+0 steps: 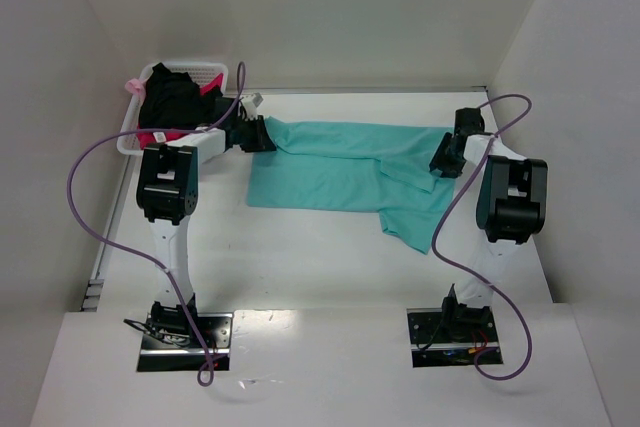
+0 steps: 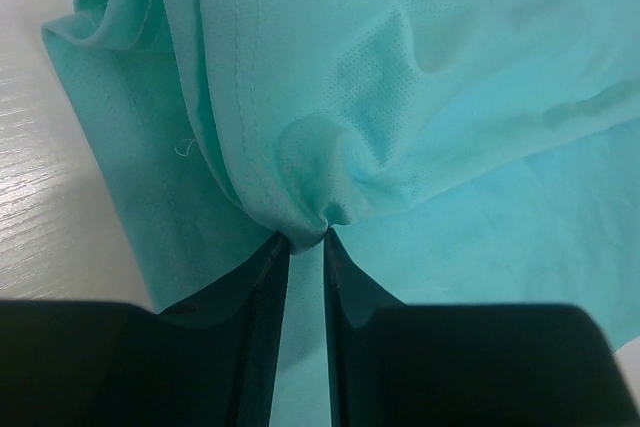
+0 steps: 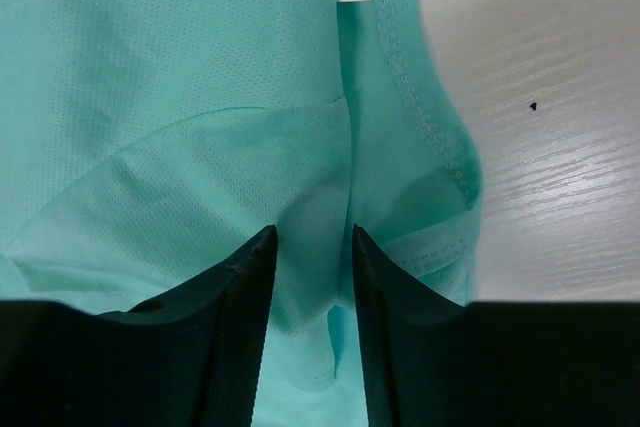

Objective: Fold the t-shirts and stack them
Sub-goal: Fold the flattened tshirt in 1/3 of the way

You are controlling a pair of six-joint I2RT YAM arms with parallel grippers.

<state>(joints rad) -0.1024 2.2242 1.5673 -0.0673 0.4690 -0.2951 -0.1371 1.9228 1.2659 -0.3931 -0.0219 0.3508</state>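
White table (image 1: 320, 277): arm bases bolted at its near edge.
Teal mesh t-shirt (image 1: 350, 172): rumpled across the table's middle.
Left gripper (image 2: 307, 237): jaws almost closed, pinching a bunched fold at the shirt's left end.
Right gripper (image 3: 312, 232): jaws narrowly parted, closing on cloth beside the right-end hem.
White plastic basket (image 1: 128, 137): far left corner, holding dark and pink clothes (image 1: 170, 102).
Risk: the left's thin pinch could slip under tension, and uneven pulling would skew the fold.

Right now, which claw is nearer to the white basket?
Left. The left claw grips the teal t-shirt just beside the basket; the right claw is closing on its opposite end, far away.
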